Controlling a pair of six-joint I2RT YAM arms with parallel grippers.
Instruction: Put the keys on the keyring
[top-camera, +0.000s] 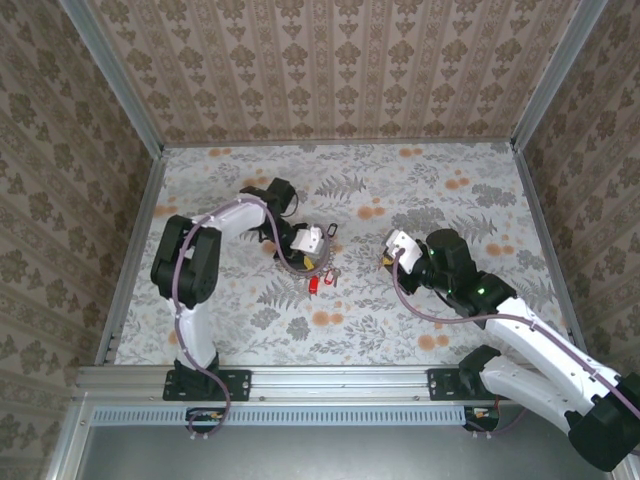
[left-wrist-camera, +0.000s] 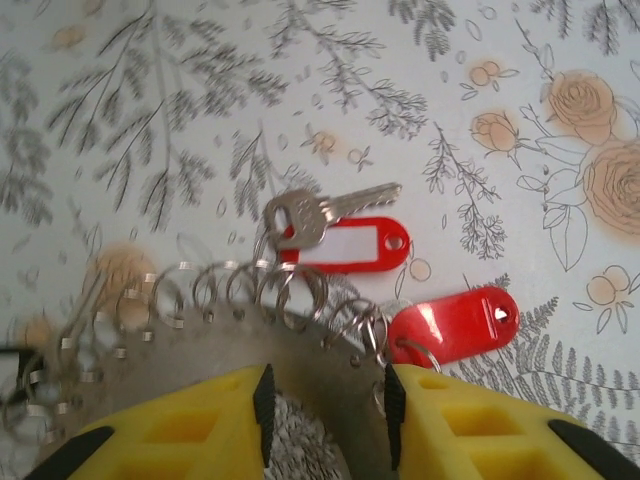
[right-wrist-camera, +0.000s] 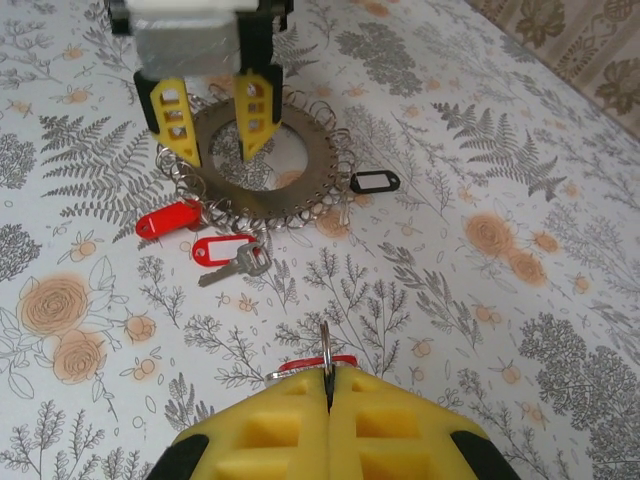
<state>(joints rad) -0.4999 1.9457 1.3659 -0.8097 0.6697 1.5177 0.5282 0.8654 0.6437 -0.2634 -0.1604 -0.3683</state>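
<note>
The keyring (right-wrist-camera: 300, 190), a flat grey metal ring with small wire loops round its rim, lies on the flowered cloth left of centre (top-camera: 290, 268). My left gripper (right-wrist-camera: 215, 150) stands over it, one finger outside the band and one in the hollow, part open across the band (left-wrist-camera: 200, 340). Two keys with red tags (left-wrist-camera: 340, 245) (left-wrist-camera: 455, 325) lie at the ring's rim, hooked into its loops; one has a silver blade (left-wrist-camera: 310, 215). My right gripper (right-wrist-camera: 328, 385) is shut on another key's thin wire loop (right-wrist-camera: 325, 345), its red tag (right-wrist-camera: 318, 362) just under the fingertips, right of centre (top-camera: 385, 258).
A small black oval tag (right-wrist-camera: 375, 181) lies just beside the keyring's far-right rim (top-camera: 331, 231). Patterned walls with metal rails (top-camera: 130, 250) close in the table on three sides. Open cloth lies between the two grippers.
</note>
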